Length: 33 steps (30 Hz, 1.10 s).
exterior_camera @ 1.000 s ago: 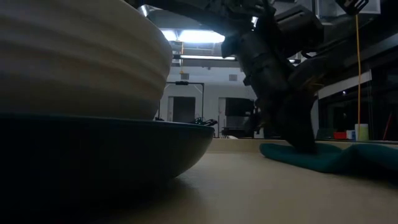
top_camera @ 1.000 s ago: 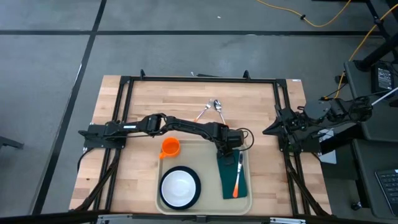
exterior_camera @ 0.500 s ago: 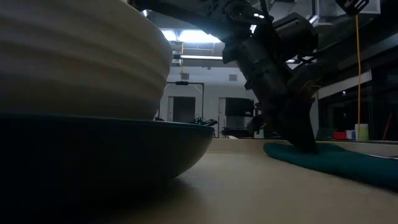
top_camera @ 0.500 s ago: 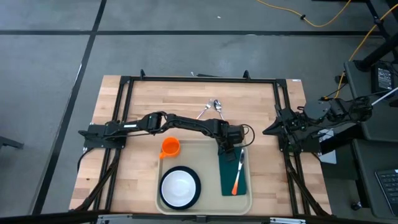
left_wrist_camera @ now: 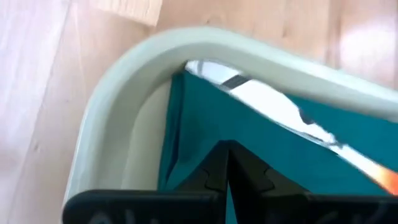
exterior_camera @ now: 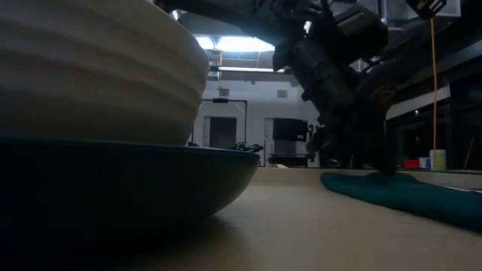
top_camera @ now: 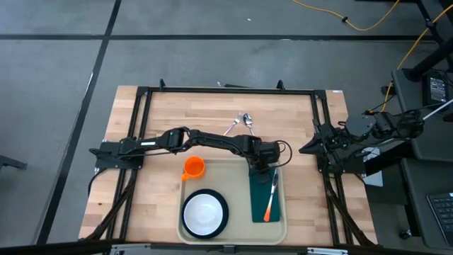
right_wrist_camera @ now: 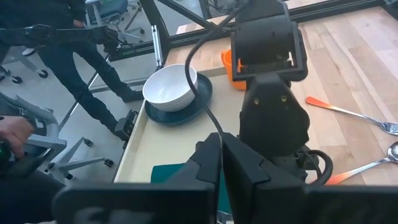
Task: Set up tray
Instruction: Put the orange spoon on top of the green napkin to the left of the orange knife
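The beige tray lies at the table's near middle. In it are an orange cup, a white bowl on a dark plate, and a dark green napkin lying flat along its right side. An orange-handled utensil rests on the napkin. My left gripper is stretched across to the tray's far right corner, shut on the napkin's far end. My right gripper waits shut at the table's right edge. My left gripper comes down slanting from the table's left, and its shut fingertips meet on the napkin's far end, close to the tray's corner rim. The napkin lies flat on the tray floor. How many layers are pinched does not show.
A fork and a spoon lie on the bare wood beyond the tray. The utensil's metal end lies close beside my left fingers. The black frame rails border the table. People stand in the room past the table.
My left gripper has moved a little toward the table's far edge and right, drawing the napkin's far end with it. The napkin, skewed and rumpled a second ago, now lies straight and flat along the tray's right side, and the utensil has ridden along on it.
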Tool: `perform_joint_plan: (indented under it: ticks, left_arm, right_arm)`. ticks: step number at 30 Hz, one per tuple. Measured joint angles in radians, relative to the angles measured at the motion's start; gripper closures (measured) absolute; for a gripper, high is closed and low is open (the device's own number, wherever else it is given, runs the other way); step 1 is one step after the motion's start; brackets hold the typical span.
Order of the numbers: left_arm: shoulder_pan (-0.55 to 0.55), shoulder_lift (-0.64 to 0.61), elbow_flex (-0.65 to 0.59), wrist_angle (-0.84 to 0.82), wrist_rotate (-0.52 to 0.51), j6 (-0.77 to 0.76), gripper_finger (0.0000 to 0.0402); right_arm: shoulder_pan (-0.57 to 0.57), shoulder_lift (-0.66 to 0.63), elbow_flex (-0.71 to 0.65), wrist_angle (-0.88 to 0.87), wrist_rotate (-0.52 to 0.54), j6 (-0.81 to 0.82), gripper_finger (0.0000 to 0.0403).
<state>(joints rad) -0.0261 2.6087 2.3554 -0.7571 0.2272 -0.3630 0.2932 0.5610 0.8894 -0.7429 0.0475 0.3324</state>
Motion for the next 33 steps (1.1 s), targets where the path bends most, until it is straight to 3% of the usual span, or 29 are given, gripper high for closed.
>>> perform_joint_plan:
  ticks: [7,17,23,33]
  left_arm:
    - [0.000,-0.045,-0.001,0.020,-0.009,-0.008,0.0400]
    - [-0.007,-0.044,0.000,0.096,0.059,-0.006,0.0400]
    - [-0.006,-0.044,0.000,0.101,0.074,-0.008,0.0400]
    - [0.006,-0.088,0.000,-0.014,0.034,0.019,0.0398]
  right_arm:
    - [0.000,0.000,0.000,-0.006,0.000,-0.001,0.0393]
    - [0.000,0.013,-0.041,-0.053,-0.003,0.034,0.0384]
    - [0.000,0.027,-0.198,0.029,-0.158,0.097,0.0395]
    - [0.000,0.069,-0.373,0.418,-0.396,0.186,0.0383]
